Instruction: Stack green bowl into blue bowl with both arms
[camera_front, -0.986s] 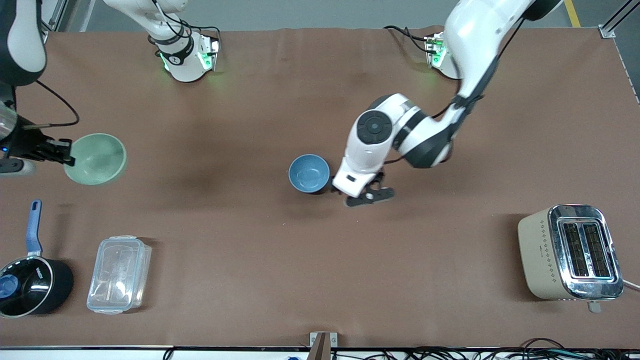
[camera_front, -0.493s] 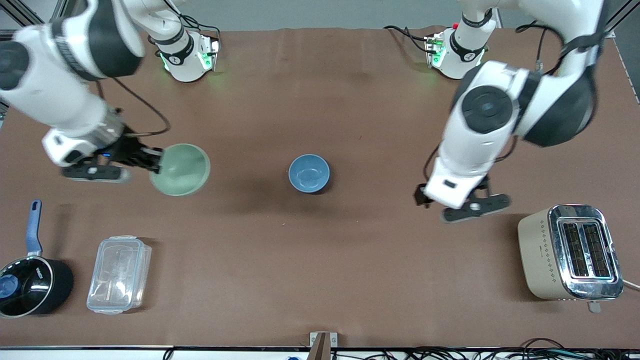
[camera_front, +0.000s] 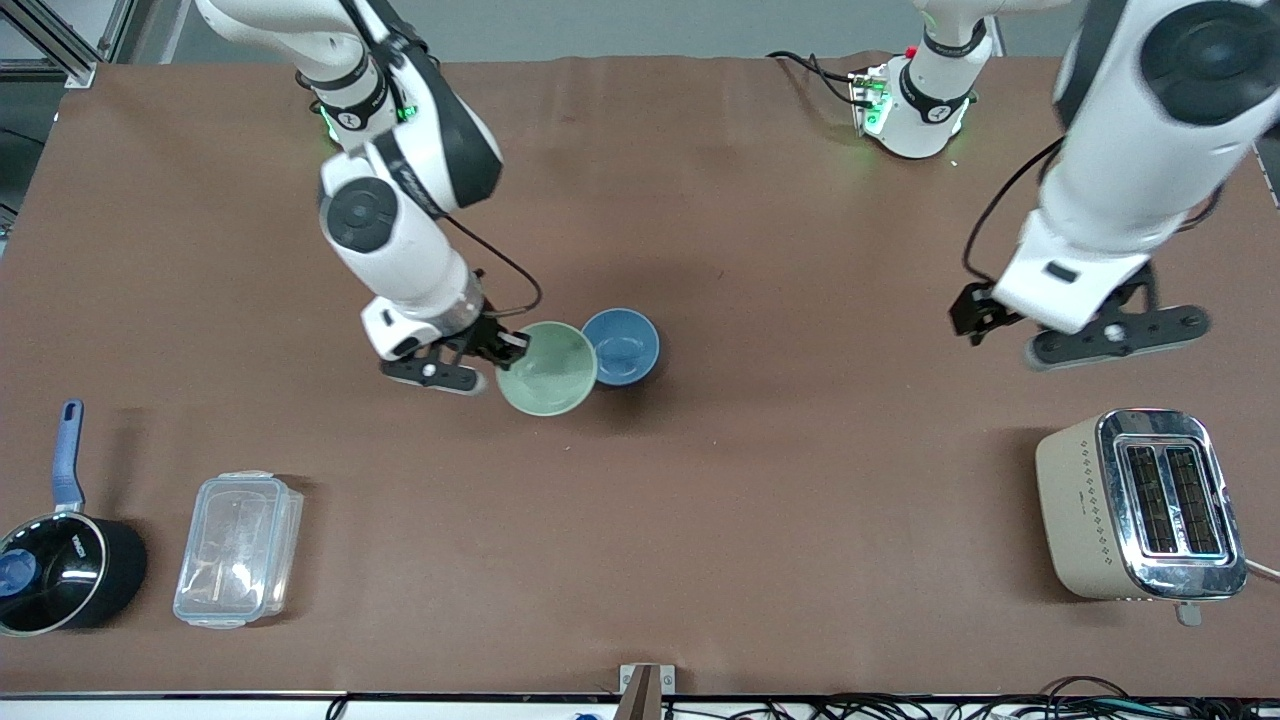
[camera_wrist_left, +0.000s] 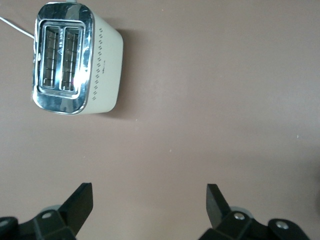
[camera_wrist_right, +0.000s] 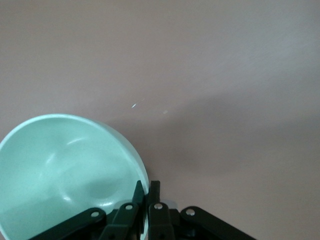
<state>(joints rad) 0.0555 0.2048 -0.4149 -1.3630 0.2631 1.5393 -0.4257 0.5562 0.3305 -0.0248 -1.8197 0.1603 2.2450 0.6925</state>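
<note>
The green bowl (camera_front: 547, 368) hangs mouth-up and roughly level, being round it has no long axis, clamped by its rim in the right end effector (camera_front: 497, 349), and in the front view its edge overlaps that of the blue bowl (camera_front: 620, 346), which stands upright mid-counter (camera_front: 700, 520). By my judgement the carry is nearly done; centring over the blue bowl, lowering and release remain. The left end effector (camera_wrist_left: 149, 200), fingers apart and empty, is drawing up and away above bare counter near the toaster (camera_front: 1140, 505).

We see a mint-green bowl (camera_front: 546, 368), a blue bowl (camera_front: 622, 346), a cream toaster (camera_front: 1140, 505) with dotted diamonds, and a brown table (camera_front: 700, 500).
</note>
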